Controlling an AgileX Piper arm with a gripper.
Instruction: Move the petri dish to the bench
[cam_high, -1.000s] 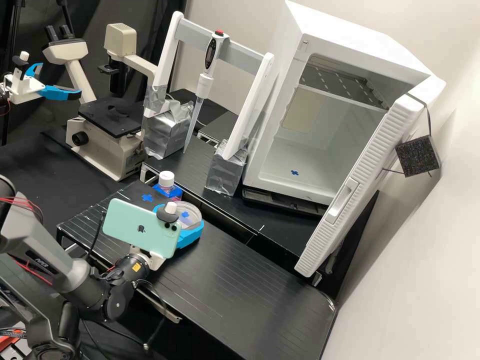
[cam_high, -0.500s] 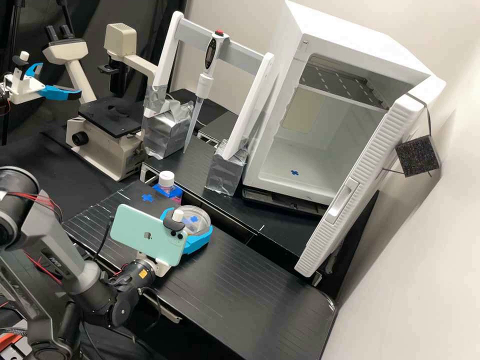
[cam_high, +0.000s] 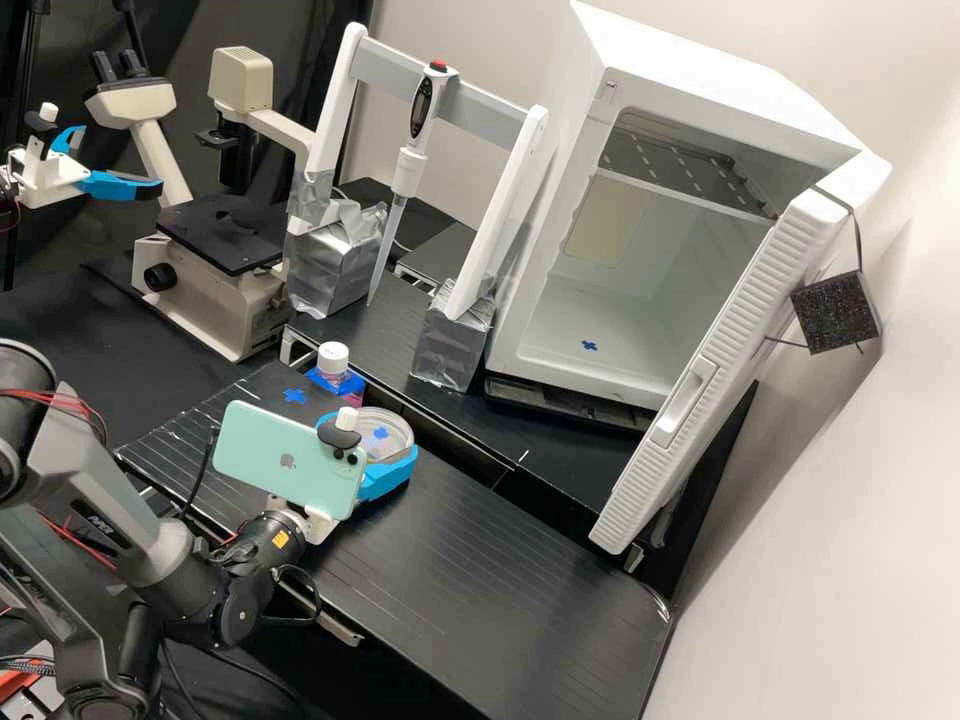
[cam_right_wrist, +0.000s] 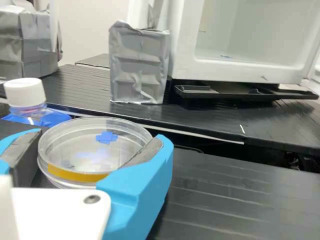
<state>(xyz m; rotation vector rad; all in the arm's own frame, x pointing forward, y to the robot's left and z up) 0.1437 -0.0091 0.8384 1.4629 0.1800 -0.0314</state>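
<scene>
Two blue fingers (cam_right_wrist: 145, 182) of the end effector (cam_high: 376, 436) snug around the petri dish (cam_right_wrist: 82, 177), parted by its width, near a bottle (cam_right_wrist: 35, 119).

From where I stand, the room is rather bright, and the light seems to fall from above onto the white box-shaped cabinet with open door (cam_high: 700, 75). On the smooth pale wall (cam_high: 850, 570) behind this door lies a soft grey shadow. The black folded cloth backdrop (cam_high: 55, 245) remains quite dark. The black ribbed bench (cam_high: 480, 590) gives a dull grey shine, and in the wrist view the clear round plastic petri dish (cam_right_wrist: 100, 150) has small whitish glints along its rim
</scene>
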